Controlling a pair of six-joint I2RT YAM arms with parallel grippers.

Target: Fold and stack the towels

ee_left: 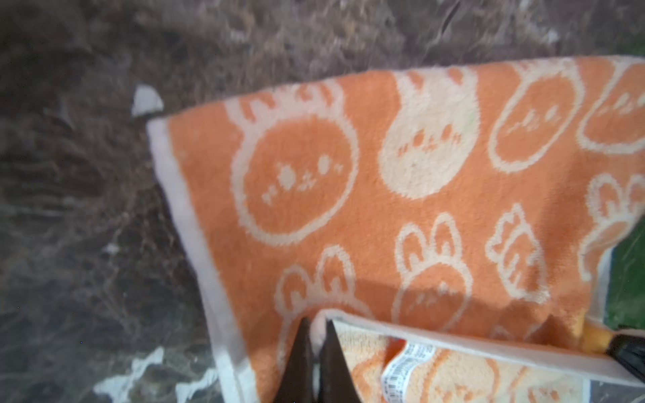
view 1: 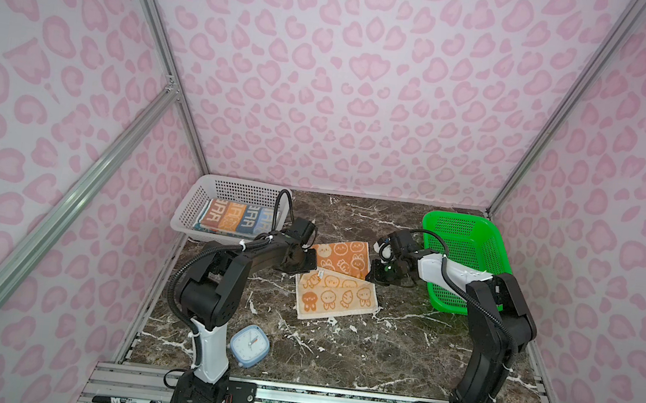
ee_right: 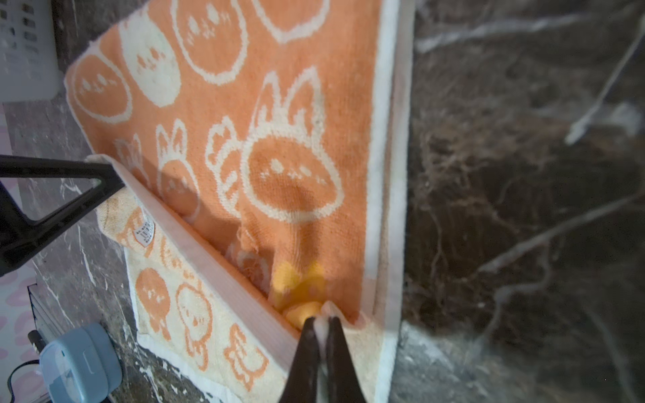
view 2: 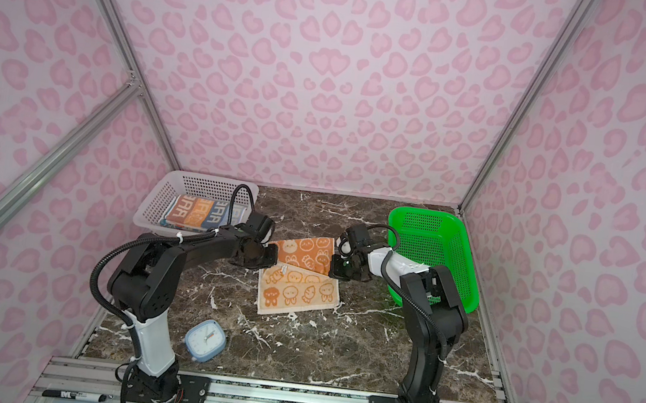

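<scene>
Where the orange bunny-print terry towel [view 1: 338, 284] sits mid-table on the dark marble tabletop [view 1: 379, 343], you have it partly doubled over. Your left gripper [ee_left: 316, 322] and right gripper [ee_right: 319, 319] are each pinched tight on a corner of its white hem, holding that edge just above the cream face lying flat. Your folded blue, orange and cream block towel [view 1: 235, 221] lies in the white perforated plastic basket [view 1: 184, 223] at back left. The green plastic basket [view 1: 491, 248] stands at right.

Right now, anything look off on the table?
The orange towel lies skewed on the table; a patch near the right hand looks frayed. A blue clock sits front left, foreign to folding.
</scene>
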